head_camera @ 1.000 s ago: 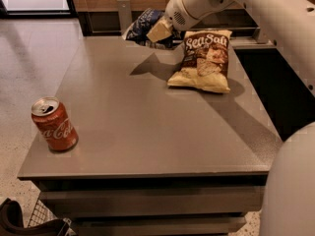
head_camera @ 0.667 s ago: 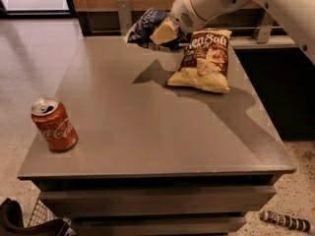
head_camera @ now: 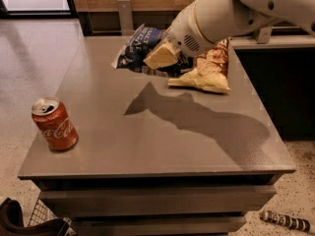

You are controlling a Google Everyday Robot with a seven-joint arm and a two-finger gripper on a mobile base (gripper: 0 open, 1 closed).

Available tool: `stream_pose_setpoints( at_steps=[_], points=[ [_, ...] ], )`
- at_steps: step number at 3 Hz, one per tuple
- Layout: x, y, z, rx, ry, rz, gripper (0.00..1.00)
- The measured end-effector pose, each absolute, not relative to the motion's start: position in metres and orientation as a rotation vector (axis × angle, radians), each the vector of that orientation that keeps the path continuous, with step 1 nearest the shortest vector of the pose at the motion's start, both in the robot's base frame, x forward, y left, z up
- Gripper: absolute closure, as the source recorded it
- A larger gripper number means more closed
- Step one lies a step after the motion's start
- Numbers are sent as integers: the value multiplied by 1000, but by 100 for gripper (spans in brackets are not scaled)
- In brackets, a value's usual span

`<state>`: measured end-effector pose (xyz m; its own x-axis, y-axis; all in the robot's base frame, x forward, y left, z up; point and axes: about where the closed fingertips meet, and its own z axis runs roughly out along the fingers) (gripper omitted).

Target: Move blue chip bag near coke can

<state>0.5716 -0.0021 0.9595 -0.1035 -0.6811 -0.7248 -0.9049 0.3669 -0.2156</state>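
The blue chip bag is a crumpled navy foil bag with white lettering. It hangs in the air above the far middle of the grey table and casts a shadow below. My gripper is shut on the bag's right side, with a tan finger pad pressed on it. The white arm reaches in from the upper right. The coke can stands upright near the table's front left corner, well apart from the bag.
A tan-and-brown chip bag lies at the table's far right, partly behind my arm. A dark counter stands at the right. A small patterned object lies on the floor at lower right. A wire basket is at lower left.
My gripper has carried the blue chip bag left and toward the front, away from the tan bag. The arm now covers more of the tan bag. The can has not moved.
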Motion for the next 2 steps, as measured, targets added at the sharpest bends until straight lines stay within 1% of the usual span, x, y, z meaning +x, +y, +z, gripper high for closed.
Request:
stream_pose_setpoints(
  at_steps=[2],
  points=[
    [506, 70, 932, -1542, 1916, 378, 100]
  ],
)
